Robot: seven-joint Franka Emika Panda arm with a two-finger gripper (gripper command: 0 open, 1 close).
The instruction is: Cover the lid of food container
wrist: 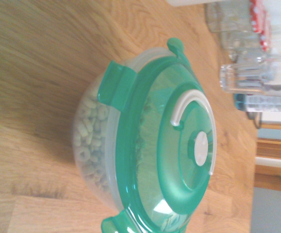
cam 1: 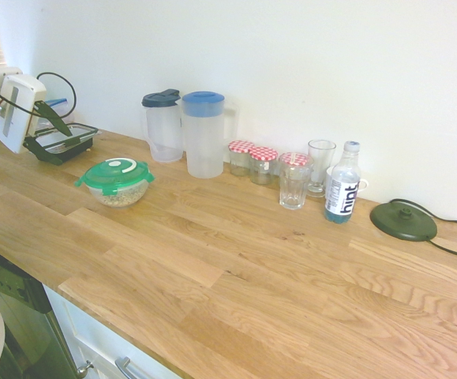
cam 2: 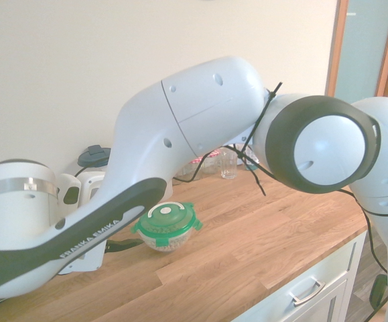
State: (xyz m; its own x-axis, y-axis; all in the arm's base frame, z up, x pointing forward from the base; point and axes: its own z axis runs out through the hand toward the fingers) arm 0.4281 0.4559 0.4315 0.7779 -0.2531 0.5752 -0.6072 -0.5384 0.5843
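The green lid sits on top of the food container, a small clear bowl with pale cereal rings inside, and it covers the bowl fully; in the wrist view the lid's clip tabs stick out around the rim and the white ring and white centre disc are on its top. The bowl stands on the wooden counter, on the left part of it in the first exterior view, a little nearer than the row of things along the wall. My gripper is to the left of the bowl and above the counter, apart from the lid and holding nothing; its dark fingers point down toward the right, and they stand wide open. Just behind my gripper lies a black-rimmed rectangular container. Further back, near the white wall, stand two tall clear jugs, one with a dark lid and one with a blue lid. To their right are small jars with red checked lids, then two drinking glasses, a water bottle, and far right a dark round base with a cable.
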